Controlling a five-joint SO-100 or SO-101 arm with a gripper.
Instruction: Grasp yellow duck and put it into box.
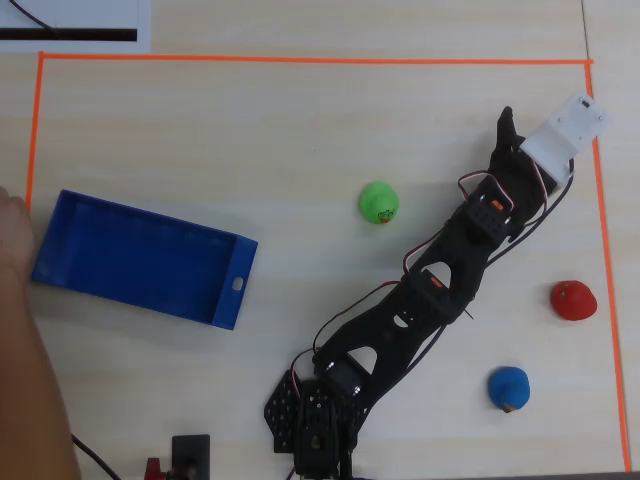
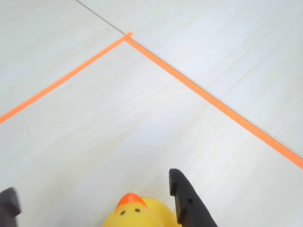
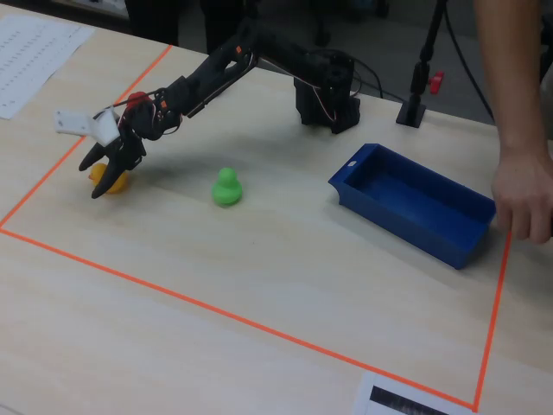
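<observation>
Yellow duck [image 2: 137, 213] fills the bottom edge of the wrist view, orange beak up, sitting between the two dark fingers of the gripper [image 2: 94, 198]. One finger [image 2: 189, 201] stands just beside the duck; the other shows only as a tip at the far lower edge, with bare surface between it and the toy. So the gripper is spread wide and holds nothing. The duck lies straight ahead inside the gap, so my guess is that closing, not reaching, comes next.

In the fixed view the gripper [image 3: 108, 177] leans over the duck [image 3: 110, 178], which rests on the surface near a corner of the orange tape line [image 3: 259, 324]. From the duck, the green duck [image 3: 227, 187] sits nearby toward the middle, and the box [image 3: 415, 207], empty, lies well apart beyond it, with a person's hand [image 3: 523, 194] touching its far end.

Overhead, the arm hides the yellow duck; a red duck [image 1: 573, 300] and a blue duck [image 1: 508, 388] appear instead.

Count: one arm, one box, four ducks, one of each colour.
</observation>
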